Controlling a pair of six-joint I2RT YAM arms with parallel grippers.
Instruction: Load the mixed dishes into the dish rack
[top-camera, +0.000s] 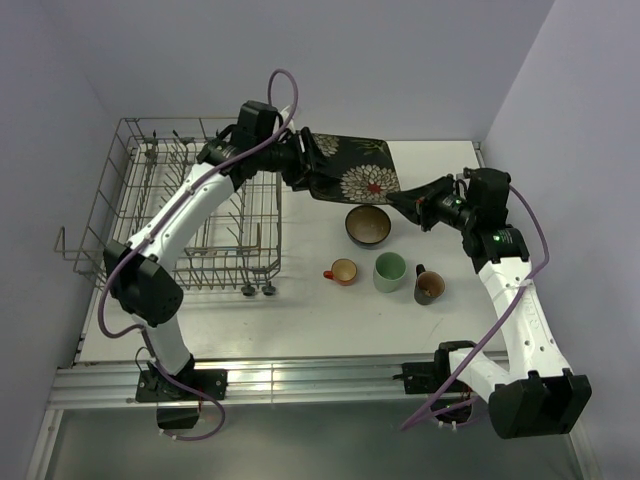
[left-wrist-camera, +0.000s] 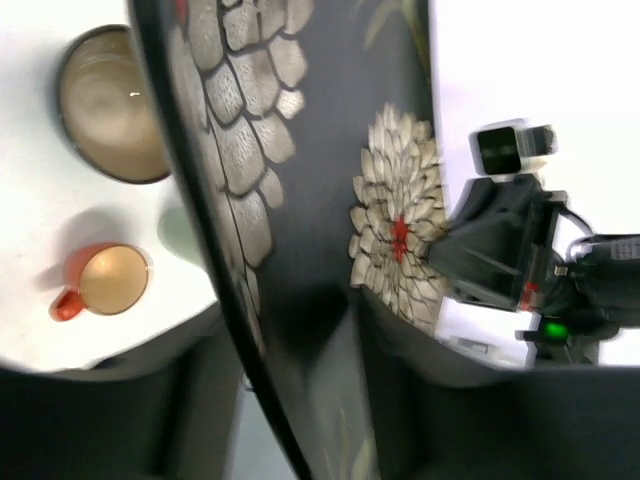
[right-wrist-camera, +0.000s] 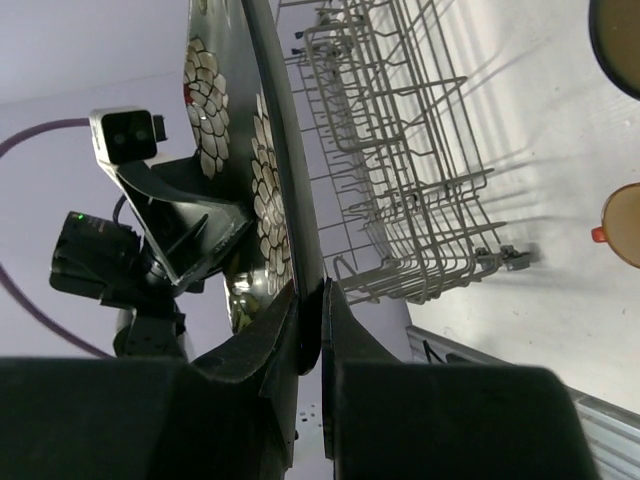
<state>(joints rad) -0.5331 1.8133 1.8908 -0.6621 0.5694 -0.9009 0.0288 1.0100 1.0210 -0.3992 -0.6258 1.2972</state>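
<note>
A: Item: square plate (top-camera: 352, 163), aloft between dish rack (top-camera: 150, 160) and blue bowl (top-camera: 368, 226). Holders?

B: I have right gripper (top-camera: 403, 203) clamped on one edge, left gripper closing on the opposite one. Risk: mistimed release, plate tips onto bowl.

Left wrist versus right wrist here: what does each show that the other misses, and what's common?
Only left wrist: the right arm's jaws seen from outside, on the dark floral plate's edge. Only right wrist: the dish rack, and the left arm's jaws from outside. Both: that plate, clamped, the orange-red cup, and the blue bowl's tan inside.
</note>
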